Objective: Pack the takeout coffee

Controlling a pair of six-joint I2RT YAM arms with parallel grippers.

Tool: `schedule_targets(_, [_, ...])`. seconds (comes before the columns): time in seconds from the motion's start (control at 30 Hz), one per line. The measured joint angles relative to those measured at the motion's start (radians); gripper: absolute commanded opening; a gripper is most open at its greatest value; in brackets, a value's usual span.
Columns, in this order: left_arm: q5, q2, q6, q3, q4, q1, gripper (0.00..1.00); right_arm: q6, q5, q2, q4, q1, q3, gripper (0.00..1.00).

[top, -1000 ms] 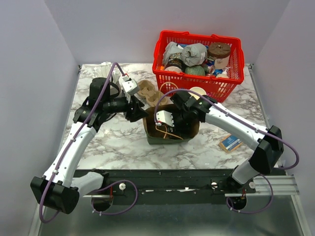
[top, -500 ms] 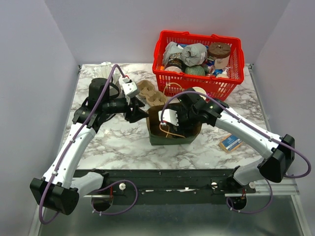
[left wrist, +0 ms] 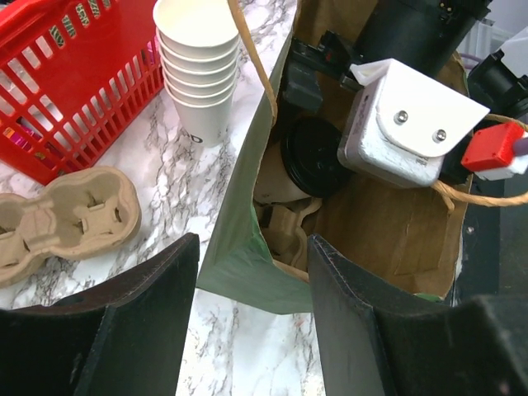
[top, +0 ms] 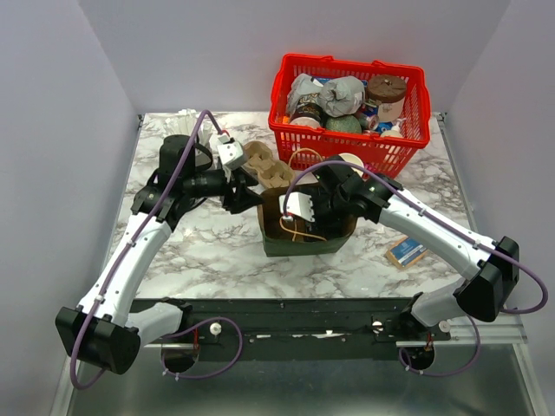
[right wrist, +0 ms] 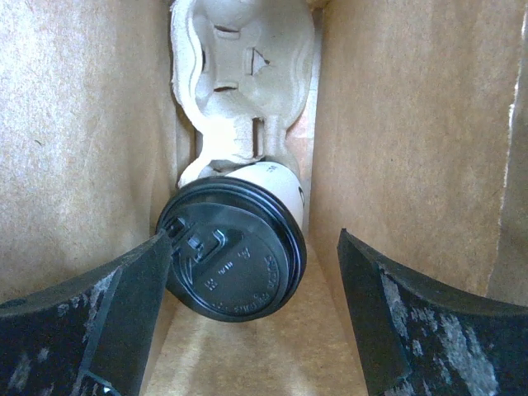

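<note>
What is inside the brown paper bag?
A black-lidded white coffee cup in a pulp carrier, with the right gripper open, flanking it. The bag floor under the carrier is hidden.

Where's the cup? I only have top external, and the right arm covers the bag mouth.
Observer: Right wrist shows the cup inside the bag, lid on.
Operator: Sitting in anything?
Observer: Yes, its base is in a pulp carrier at the bag's bottom.
Operator: Right gripper on it?
Observer: No. The right gripper is open, with a finger on each side of the lid and a clear gap on one side.
</note>
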Motion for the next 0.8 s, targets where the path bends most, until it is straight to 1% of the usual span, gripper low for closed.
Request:
schedule_targets(0.33, [0.003,0.018,-0.027,0.0,0.039,0.0,0.64,0.004,-0.009,-0.009,-0.002,0.0,0.009,0.96])
schedule_targets(0.5, [0.021,0.026,-0.074,0.0,0.093,-0.003,0.64,0.032,-0.019,-0.016,0.002,0.0,0.105,0.97])
schedule_targets(0.63, [0.028,0.044,-0.079,0.001,0.137,-0.024,0.64,0.053,-0.022,-0.023,0.005,0.0,0.193,0.97])
schedule_targets(0.8, [0.026,0.121,-0.078,0.046,0.163,-0.046,0.65,0.068,-0.013,-0.049,0.003,0.0,0.237,0.98])
